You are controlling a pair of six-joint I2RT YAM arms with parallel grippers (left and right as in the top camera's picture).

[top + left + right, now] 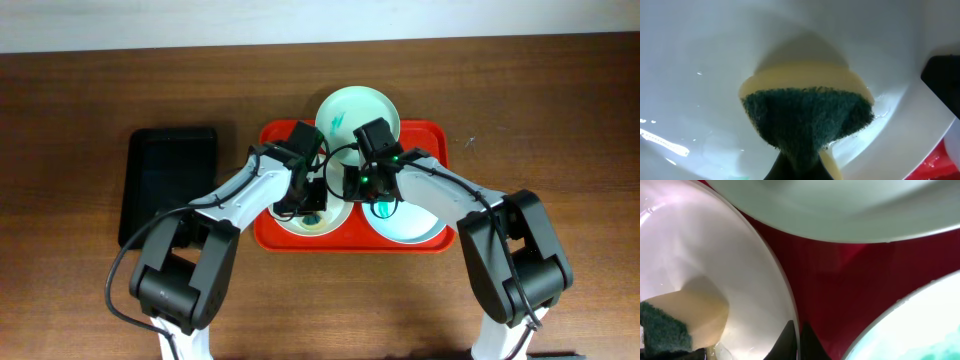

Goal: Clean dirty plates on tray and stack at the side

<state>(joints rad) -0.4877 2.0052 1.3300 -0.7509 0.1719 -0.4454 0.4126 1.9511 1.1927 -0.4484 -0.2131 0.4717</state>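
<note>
The red tray [440,135] holds three plates. The mint green plate [358,112] lies at its far edge with a teal smear. The white plate [300,228] is at the front left and the light blue plate [412,226] at the front right. My left gripper [312,195] is shut on a yellow and green sponge [807,115] pressed into the white plate [700,60]. My right gripper [797,342] is shut on the white plate's rim [785,300]. The right wrist view also shows the sponge [685,315], mint plate [840,205], red tray floor [850,275] and smeared blue plate [920,325].
A smaller black tray [168,180] lies on the wooden table left of the red tray. The two arms meet close together over the middle of the red tray. The right gripper's black body [942,75] shows at the right edge of the left wrist view.
</note>
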